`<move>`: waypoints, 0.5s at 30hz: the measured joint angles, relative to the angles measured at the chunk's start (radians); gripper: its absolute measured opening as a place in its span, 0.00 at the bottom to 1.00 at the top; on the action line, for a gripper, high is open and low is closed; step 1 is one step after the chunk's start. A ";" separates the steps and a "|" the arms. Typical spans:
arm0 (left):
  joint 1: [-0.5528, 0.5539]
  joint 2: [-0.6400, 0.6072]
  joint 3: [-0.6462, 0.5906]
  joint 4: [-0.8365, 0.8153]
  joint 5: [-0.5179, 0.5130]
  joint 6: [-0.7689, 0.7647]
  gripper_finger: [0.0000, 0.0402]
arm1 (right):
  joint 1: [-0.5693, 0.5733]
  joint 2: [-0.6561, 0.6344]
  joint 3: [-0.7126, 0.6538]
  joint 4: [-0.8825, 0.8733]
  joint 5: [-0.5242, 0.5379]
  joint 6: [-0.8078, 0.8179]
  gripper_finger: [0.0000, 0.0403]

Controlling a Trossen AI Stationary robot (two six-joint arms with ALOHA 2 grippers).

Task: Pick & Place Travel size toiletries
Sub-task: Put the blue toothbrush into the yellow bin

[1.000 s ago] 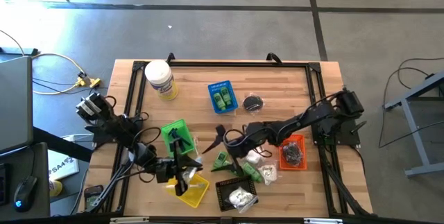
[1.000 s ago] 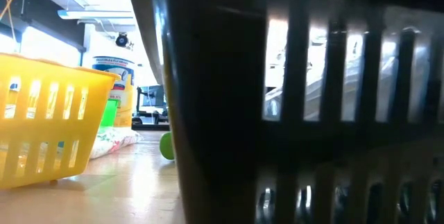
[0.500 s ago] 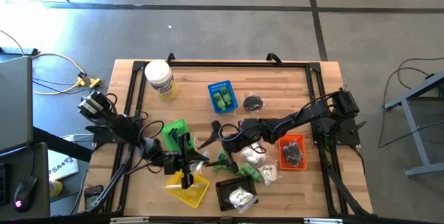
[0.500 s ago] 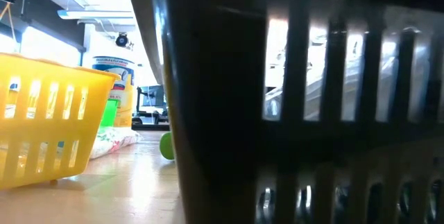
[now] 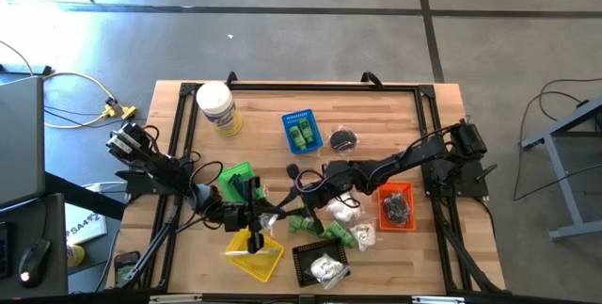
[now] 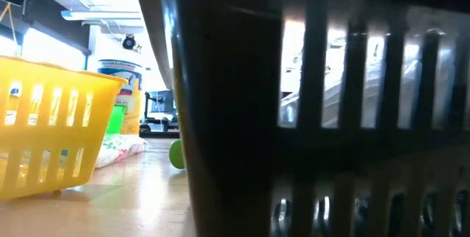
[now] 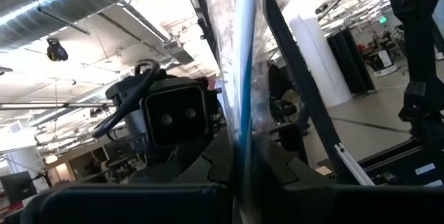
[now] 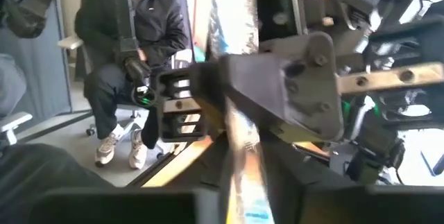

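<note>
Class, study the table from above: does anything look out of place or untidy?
Yes. Several green bottles and white packets lie loose on the wood between the black basket and orange basket, outside any basket, unlike the pair in the blue basket.

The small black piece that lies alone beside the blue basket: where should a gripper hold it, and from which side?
Probably across the middle of the black piece, from straight above: it lies low on bare wood. Put the fingers at its far and near sides, because the blue basket stands close beside it.
</note>
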 joint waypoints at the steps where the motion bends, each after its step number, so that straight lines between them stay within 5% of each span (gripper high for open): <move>1: 0.000 0.000 0.000 -0.003 -0.001 0.000 0.04 | 0.000 0.000 0.000 -0.003 -0.008 -0.002 0.09; 6: 0.000 0.000 0.000 -0.016 -0.026 -0.026 0.09 | -0.001 0.000 0.000 -0.012 -0.014 -0.001 0.05; 15: -0.101 -0.081 0.001 -0.259 -0.163 -0.045 0.42 | -0.001 0.001 -0.001 -0.021 -0.011 -0.001 0.05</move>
